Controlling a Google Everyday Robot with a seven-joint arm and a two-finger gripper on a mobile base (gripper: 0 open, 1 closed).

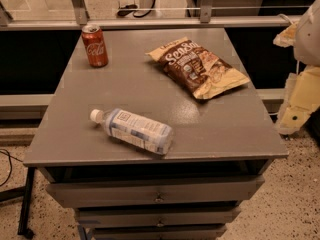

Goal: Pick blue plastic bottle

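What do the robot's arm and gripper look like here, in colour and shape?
At the right edge, the arm is a rounded white shell. Below it, the gripper is pale cream and blocky, with one small dark spot. A thin white cable shows, but no markings.

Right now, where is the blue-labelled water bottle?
In the camera view, the blue plastic bottle lies on its side near the table's front edge, left of centre, in front of the red can. The gripper hangs beyond the table's right side.
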